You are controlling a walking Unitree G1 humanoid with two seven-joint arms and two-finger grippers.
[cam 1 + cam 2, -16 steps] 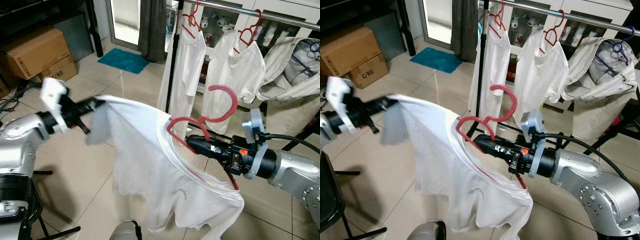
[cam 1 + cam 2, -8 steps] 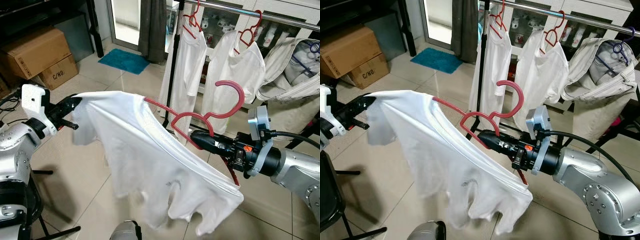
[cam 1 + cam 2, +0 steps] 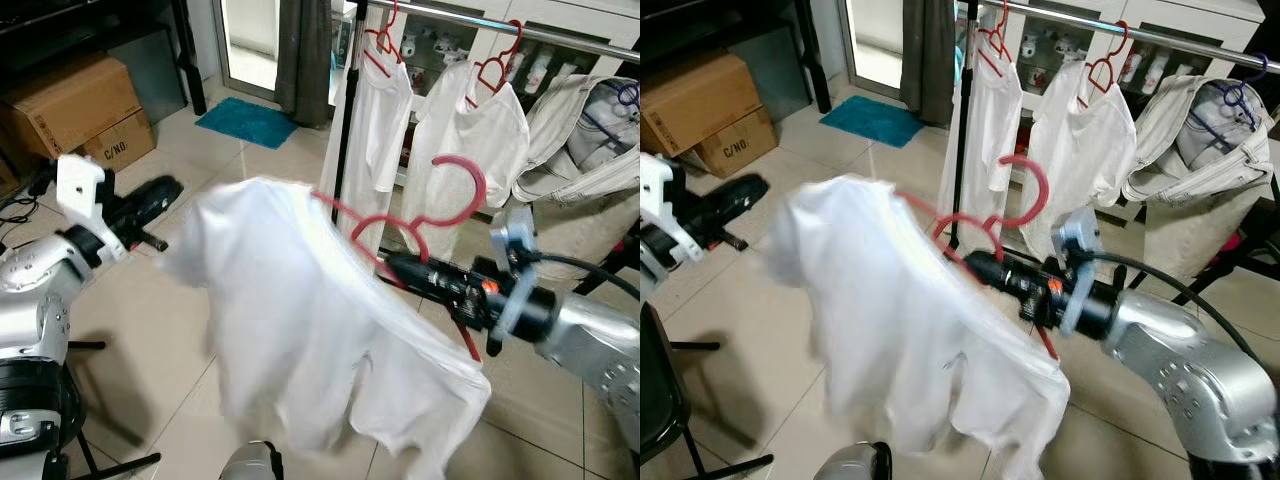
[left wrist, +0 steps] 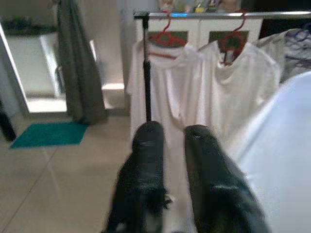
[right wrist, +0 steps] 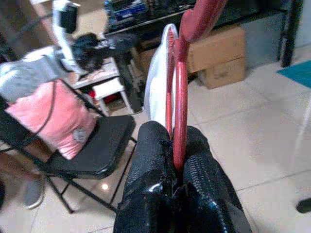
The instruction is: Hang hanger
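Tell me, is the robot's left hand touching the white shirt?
Apart. In the left eye view the left gripper sits beside the white shirt with floor showing between them. The left wrist view shows nothing between its fingers.

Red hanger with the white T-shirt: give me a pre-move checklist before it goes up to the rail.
1. Right gripper clamped on the red hanger: ok, fingers pinch its bar.
2. White T-shirt seated on the hanger: cannot tell; it is blurred and hangs lopsided.
3. Left gripper free of the shirt: ok, its fingers are apart from the cloth with nothing between them.
4. Hook free: ok, nothing snagged on it.
5. Room on the clothes rail: ok, a bare stretch lies between the hooks of the hung shirts and the pale jacket.
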